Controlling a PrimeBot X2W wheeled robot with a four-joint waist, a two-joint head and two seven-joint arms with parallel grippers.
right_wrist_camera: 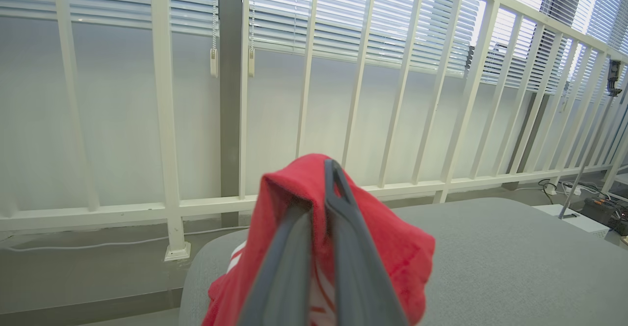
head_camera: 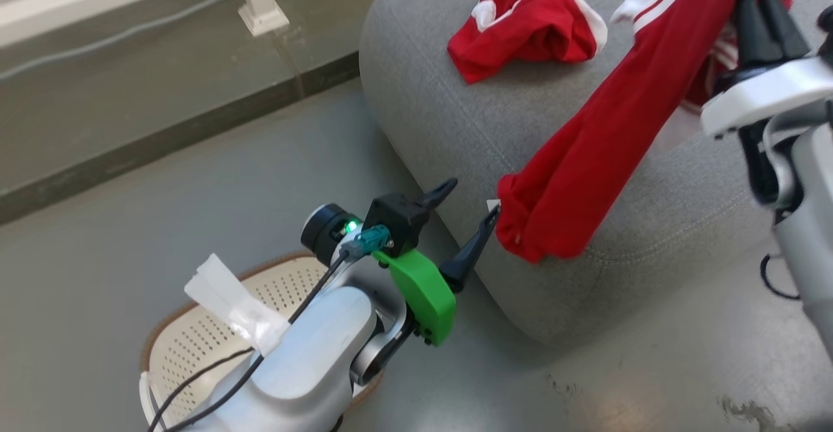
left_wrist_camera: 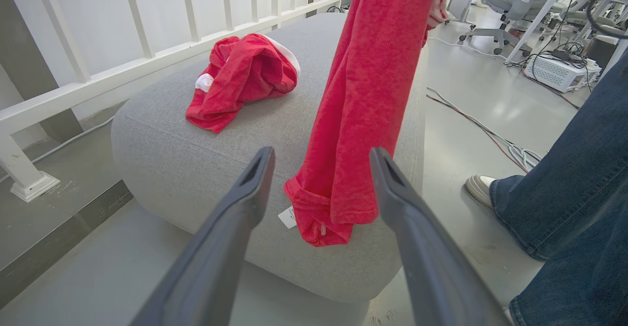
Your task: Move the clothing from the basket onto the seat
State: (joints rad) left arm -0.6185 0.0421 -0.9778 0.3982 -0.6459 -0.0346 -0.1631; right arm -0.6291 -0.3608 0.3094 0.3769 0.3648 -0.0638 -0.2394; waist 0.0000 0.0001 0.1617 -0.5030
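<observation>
Right gripper [right_wrist_camera: 329, 181] clamped on hanging red garment [head_camera: 605, 139] | left gripper [head_camera: 470, 199] wide open, empty | second garment [head_camera: 527, 22] on seat [head_camera: 442, 113]

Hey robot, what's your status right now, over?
Right gripper shut on hanging red garment; left gripper open, empty. Other garment lying on seat; basket looks empty. Person's leg beside seat.

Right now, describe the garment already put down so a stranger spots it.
Find the big grey seat. Near its far corner lies a crumpled red garment. Unlike the long garment hanging from the right gripper, nothing holds it.
</observation>
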